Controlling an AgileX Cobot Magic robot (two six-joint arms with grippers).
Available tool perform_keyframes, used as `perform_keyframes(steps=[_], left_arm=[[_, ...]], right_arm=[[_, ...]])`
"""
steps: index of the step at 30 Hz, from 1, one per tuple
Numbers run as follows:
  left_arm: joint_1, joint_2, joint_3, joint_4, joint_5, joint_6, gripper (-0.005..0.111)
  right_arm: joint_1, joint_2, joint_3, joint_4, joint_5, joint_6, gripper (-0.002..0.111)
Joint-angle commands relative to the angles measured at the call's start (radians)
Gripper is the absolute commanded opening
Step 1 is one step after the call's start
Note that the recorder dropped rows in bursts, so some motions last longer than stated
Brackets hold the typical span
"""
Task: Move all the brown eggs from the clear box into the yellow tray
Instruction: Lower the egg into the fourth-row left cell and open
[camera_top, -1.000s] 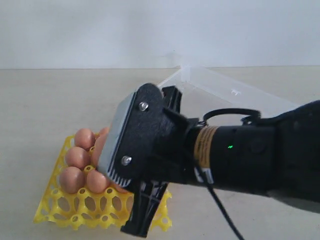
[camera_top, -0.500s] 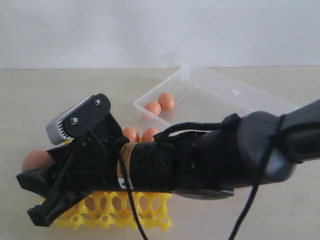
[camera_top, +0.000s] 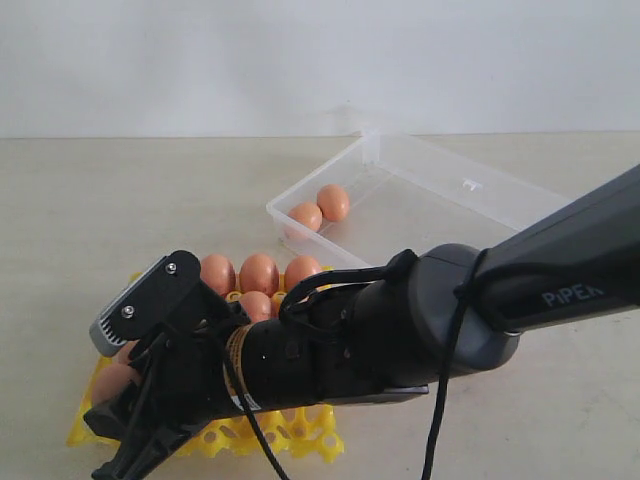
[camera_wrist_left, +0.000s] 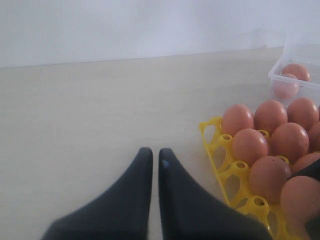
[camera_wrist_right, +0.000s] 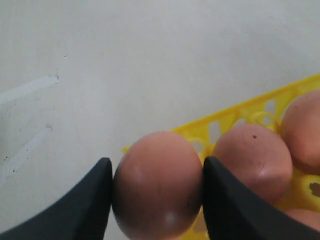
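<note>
- Exterior: two brown eggs (camera_top: 334, 202) are seen in the clear box (camera_top: 430, 215), others in the yellow tray (camera_top: 300, 437).
- Left wrist: the left hand (camera_wrist_left: 151, 152) is clenched empty above the bench (camera_wrist_left: 75, 125).
- Right wrist: one egg (camera_wrist_right: 157, 200) is gripped by the right hand (camera_wrist_right: 157, 165).

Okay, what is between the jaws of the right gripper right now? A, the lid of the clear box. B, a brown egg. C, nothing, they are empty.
B: the right wrist view shows a brown egg pressed between the two jaws of the right gripper, at the edge of the yellow tray.
</note>
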Motion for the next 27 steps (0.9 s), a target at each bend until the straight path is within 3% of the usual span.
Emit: perform_keyframes(steps=[1,8,13,16,21,27], left_arm=[[-0.004,-0.003,0.004,0.001,-0.004,0.001,0.004],[-0.004,-0.003,0.004,0.001,-0.004,0.001,0.004],[-0.004,-0.003,0.004,0.001,-0.004,0.001,0.004],[-0.004,-0.003,0.004,0.001,-0.004,0.001,0.004],[-0.004,-0.003,0.004,0.001,-0.004,0.001,0.004],[-0.004,-0.003,0.004,0.001,-0.004,0.001,0.004]], right_arm=[[0.0,-0.005,-0.004,-0.005,-0.001,-0.011,0.0],[0.0,-0.005,-0.004,-0.005,-0.013,-0.011,0.005],[0.0,-0.005,-0.004,-0.005,-0.016,-0.011,0.035],[0.0,-0.005,-0.004,-0.005,-0.011,-0.011,0.047],[0.0,-0.005,-0.004,-0.005,-0.009,-0.011,0.054],[0.0,-0.005,-0.004,0.01,-0.009,-0.011,0.054]])
